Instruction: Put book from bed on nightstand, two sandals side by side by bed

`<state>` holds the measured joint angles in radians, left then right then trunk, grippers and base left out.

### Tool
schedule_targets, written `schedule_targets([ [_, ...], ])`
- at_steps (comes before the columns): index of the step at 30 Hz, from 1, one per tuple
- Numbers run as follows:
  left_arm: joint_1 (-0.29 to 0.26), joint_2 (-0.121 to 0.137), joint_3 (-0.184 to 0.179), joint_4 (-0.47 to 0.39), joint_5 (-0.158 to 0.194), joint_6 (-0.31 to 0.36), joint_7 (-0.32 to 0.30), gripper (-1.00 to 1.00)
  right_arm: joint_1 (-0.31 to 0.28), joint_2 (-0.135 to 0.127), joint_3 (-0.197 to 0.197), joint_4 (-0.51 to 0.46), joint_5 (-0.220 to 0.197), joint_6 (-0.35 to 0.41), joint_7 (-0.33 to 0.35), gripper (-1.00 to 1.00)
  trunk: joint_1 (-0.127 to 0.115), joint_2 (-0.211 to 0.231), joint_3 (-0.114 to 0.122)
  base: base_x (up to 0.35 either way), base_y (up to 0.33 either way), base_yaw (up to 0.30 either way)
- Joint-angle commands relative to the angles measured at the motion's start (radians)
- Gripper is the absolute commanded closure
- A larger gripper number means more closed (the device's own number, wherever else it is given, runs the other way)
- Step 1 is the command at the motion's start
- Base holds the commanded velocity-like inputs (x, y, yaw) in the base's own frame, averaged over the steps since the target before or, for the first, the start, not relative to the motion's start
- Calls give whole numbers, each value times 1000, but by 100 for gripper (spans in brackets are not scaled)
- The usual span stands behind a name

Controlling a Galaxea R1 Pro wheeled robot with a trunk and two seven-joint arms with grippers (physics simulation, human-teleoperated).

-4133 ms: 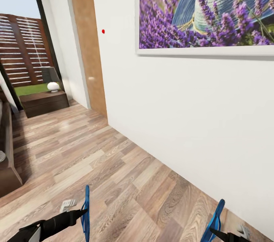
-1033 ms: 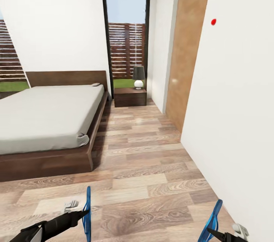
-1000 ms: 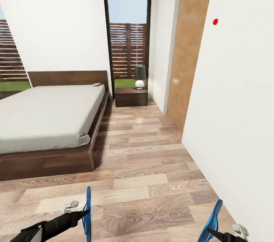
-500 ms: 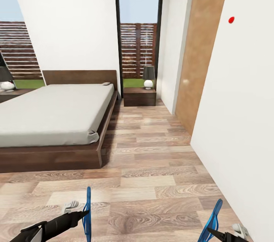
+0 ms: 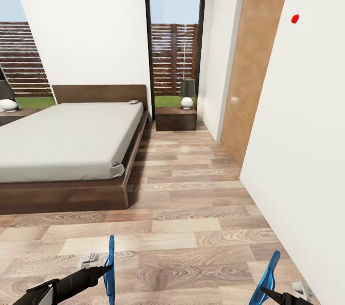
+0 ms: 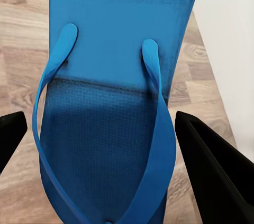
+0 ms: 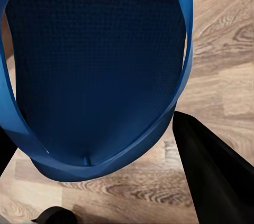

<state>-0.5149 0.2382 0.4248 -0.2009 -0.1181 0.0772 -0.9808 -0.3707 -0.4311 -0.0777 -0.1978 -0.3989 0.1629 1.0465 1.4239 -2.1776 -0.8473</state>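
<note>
I hold one blue sandal in each hand. In the head view my left gripper [image 5: 106,269] is shut on a sandal [image 5: 110,266] standing on edge, low at the left. My right gripper [image 5: 266,290] is shut on the other sandal [image 5: 268,276], low at the right near the wall. The left wrist view shows the strapped sandal [image 6: 106,129] between black fingers [image 6: 211,171]. In the right wrist view the sandal [image 7: 95,76] is beside a finger [image 7: 211,176]. The bed [image 5: 72,194] lies ahead at the left. The book [image 5: 134,102] is a tiny flat shape by the headboard. A nightstand [image 5: 176,120] stands right of the bed.
A lamp [image 5: 187,94] sits on the right nightstand; a second nightstand [image 5: 17,114] with a lamp [image 5: 5,96] shows at the far left. A white wall [image 5: 302,151] and a wooden door [image 5: 251,65] run along the right. Wood-plank floor [image 5: 187,190] stretches between bed and wall.
The camera has turned from the picture wall to face the bed and window, then drifted further, bringing the left nightstand into view. Both sandals stay gripped in the same pose.
</note>
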Motion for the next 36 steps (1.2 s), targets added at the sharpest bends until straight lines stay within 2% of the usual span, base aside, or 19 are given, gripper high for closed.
schedule_targets([
  [1, -1, 0, 9, -1, -9, 7, -6, 100, 0, 0, -8, 0, 2, 10, 4, 100, 0, 0, -3, 0, 0, 0],
  [6, -1, 0, 9, -2, -9, 7, -6, 100, 0, 0, -8, 1, 2, 10, 5, 100, 0, 0, -6, 19, 0, 0],
  [13, -1, 0, 9, -2, -9, 7, -6, 100, 0, 0, -10, 1, 2, 10, -19, 100, 0, 0, -7, 268, 0, 0],
  [17, -1, 0, 9, -2, -9, 7, -6, 100, 0, 0, -12, 0, 1, 12, -160, 100, 0, 0, -7, 319, -1, 0],
  [20, -1, 0, 9, -2, -9, 7, -6, 100, 0, 0, -12, 0, 0, 12, -211, 100, 0, 0, -7, 322, -45, 0],
  [26, -1, -12, 9, 0, -9, 7, -6, 100, 0, 0, -11, 1, 0, 11, -228, 100, 0, 0, -7, 322, -101, 0],
  [36, -1, -14, 9, 0, -9, 7, -6, 100, 0, 0, -10, 3, 2, 10, -230, 100, 0, 0, -7, 316, -137, -5],
])
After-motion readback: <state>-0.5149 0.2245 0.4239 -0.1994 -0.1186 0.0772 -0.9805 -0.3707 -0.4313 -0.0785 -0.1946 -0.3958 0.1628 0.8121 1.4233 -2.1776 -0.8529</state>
